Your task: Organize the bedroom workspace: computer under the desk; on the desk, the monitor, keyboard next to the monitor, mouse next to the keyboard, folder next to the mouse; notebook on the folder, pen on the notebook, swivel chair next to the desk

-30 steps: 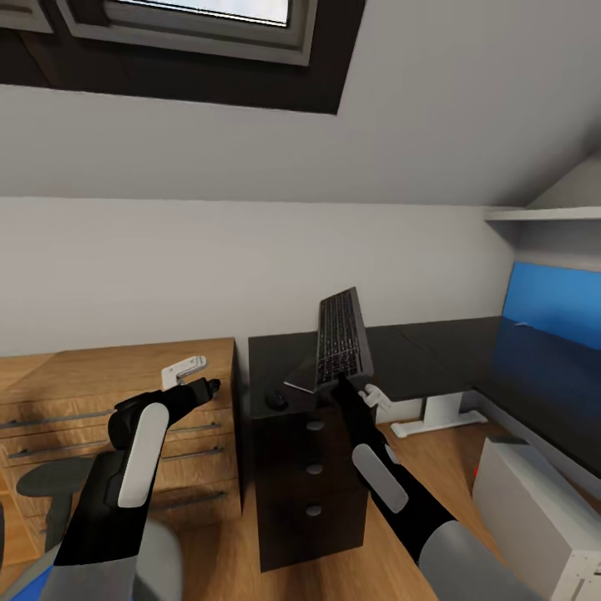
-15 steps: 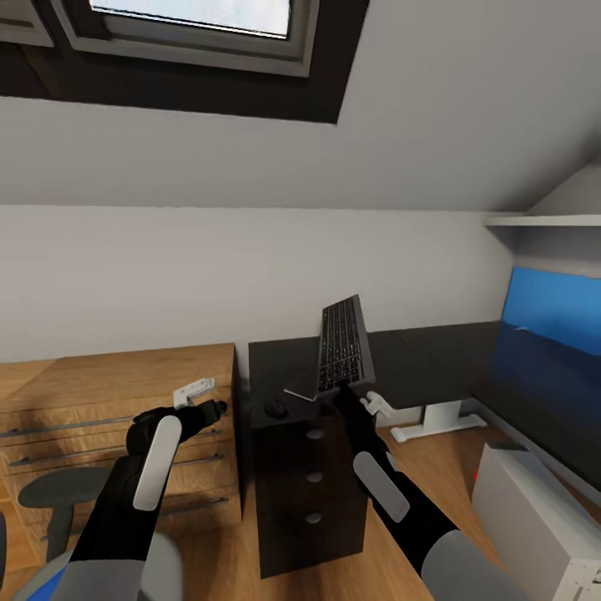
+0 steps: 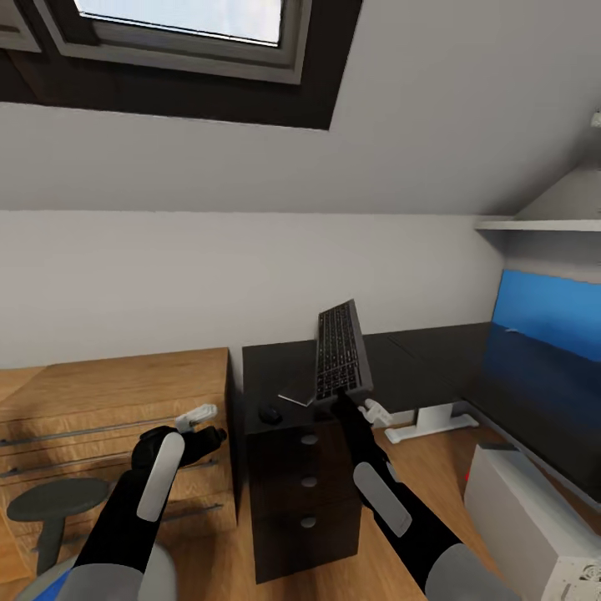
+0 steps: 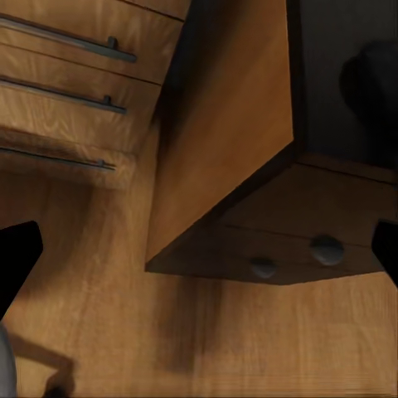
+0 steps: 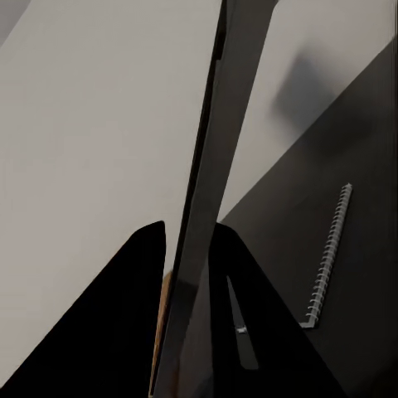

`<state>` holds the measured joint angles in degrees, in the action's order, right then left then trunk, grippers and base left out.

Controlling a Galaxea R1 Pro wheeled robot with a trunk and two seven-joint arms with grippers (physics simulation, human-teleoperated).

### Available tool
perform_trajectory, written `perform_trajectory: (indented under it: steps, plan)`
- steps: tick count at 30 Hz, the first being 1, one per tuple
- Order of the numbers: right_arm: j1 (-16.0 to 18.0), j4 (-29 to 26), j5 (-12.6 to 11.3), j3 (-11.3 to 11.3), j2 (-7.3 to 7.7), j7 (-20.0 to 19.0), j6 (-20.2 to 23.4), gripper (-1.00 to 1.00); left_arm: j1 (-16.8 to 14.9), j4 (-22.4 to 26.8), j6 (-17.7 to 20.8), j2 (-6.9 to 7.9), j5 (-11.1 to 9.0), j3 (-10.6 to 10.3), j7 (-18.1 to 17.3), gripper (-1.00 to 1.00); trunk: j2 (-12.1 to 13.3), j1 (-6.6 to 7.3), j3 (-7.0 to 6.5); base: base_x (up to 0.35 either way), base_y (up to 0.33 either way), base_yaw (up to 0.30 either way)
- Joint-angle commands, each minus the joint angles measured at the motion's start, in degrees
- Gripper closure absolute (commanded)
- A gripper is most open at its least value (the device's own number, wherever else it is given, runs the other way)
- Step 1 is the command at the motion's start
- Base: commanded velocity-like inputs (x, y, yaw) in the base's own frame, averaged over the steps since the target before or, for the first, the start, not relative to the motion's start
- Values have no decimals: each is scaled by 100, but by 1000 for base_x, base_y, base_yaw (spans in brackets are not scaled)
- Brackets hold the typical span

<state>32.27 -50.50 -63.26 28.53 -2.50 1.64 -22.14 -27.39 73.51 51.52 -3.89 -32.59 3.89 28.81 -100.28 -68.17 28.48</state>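
Right gripper clamps the keyboard upright above the bench; left gripper hangs spread, holding nothing, by the chest

Head camera tilted up and panned slightly: window fuller at upper left. Left gripper lowered toward lower left of frame. Keyboard marginally lower in view, near frame centre, in right gripper.

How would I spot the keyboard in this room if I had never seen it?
Find the long black desk under the sloped ceiling, beside the light wooden chest. Above its near corner, the right arm's jaws hold the keyboard upright by its lower edge. It is the slim black slab with pale-lettered keys, unlike the small dark mouse and flat notebook lying on the desk.
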Motion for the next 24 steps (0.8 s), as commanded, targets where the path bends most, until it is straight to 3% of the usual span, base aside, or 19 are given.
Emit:
perform_trajectory:
  steps: [1,7,19,24]
  plan:
    - [8,-3,-46,26,3,0,-36,100,-4,-13,13,-3,-63,25,51,-100,-4,0,7,0,0,-141]
    - [8,-54,-46,86,5,2,-28,100,-4,-121,8,1,-49,291,35,-100,-4,0,7,0,-141,-52]
    - [8,-91,-43,228,5,1,-41,100,-4,-135,8,2,-46,348,30,-100,-4,0,7,0,-300,-1]
    - [8,-91,-38,232,3,-10,-45,100,-4,-135,8,2,-46,349,32,-100,-4,0,7,0,-313,142]
